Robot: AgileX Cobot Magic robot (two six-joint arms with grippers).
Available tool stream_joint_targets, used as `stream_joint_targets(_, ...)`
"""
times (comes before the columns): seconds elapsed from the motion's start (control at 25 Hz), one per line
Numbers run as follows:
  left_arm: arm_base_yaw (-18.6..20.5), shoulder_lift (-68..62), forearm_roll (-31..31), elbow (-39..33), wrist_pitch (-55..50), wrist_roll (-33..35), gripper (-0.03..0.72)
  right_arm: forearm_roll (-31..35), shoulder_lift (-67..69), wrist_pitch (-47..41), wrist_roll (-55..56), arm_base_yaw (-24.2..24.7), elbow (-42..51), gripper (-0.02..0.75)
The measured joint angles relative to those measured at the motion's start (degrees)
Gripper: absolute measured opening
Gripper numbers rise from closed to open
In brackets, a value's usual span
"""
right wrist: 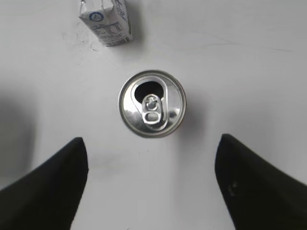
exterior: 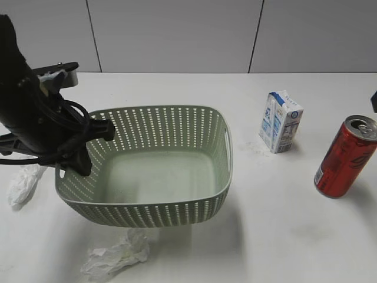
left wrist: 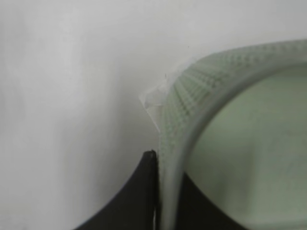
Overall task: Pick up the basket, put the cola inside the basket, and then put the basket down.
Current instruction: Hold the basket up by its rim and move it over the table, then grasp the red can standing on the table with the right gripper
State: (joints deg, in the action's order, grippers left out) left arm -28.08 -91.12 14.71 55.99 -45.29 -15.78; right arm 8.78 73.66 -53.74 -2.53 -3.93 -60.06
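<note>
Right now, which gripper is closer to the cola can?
Right. The right gripper is open and moving in toward the cola from above and to its right, not touching. The left gripper is far across the table, clamped on the basket wall.

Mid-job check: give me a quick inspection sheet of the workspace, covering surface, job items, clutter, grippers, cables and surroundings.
Surface: white table, faint scuffs.
Job's things: basket empty, tilted, left side raised; cola upright on the table, apart from the basket, top already open.
Clutter: milk carton between basket and cola; two crumpled tissues near the basket.
Grippers: left gripper clamped on the basket's left wall; right gripper open, above and to the right of the cola.
Cables: black loops on the left arm.
Surroundings: grey panelled wall.
</note>
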Motion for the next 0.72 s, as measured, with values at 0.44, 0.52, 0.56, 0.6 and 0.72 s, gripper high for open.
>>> stream_joint_targets(0.44,0.0,-0.09,-0.04,0.0,-0.13,0.0,-0.001,-0.11,15.26,8.3,0.0,-0.17,-1.15,0.621)
stream_joint_targets(0.52,0.0,-0.09,-0.04,0.0,-0.13,0.0,-0.001,-0.11,16.68,8.8,0.0,-0.17,-1.15,0.619)
stream_joint_targets(0.56,0.0,-0.09,-0.04,0.0,-0.13,0.0,-0.001,-0.11,17.24,8.85,0.0,-0.17,-1.17,0.618)
stream_joint_targets(0.6,0.0,-0.09,-0.04,0.0,-0.13,0.0,-0.001,-0.04,17.87,8.85,0.0,-0.17,-1.17,0.616)
stream_joint_targets(0.72,0.0,-0.09,-0.04,0.0,-0.13,0.0,-0.001,0.6,19.4,8.08,0.0,-0.17,-1.24,0.61)
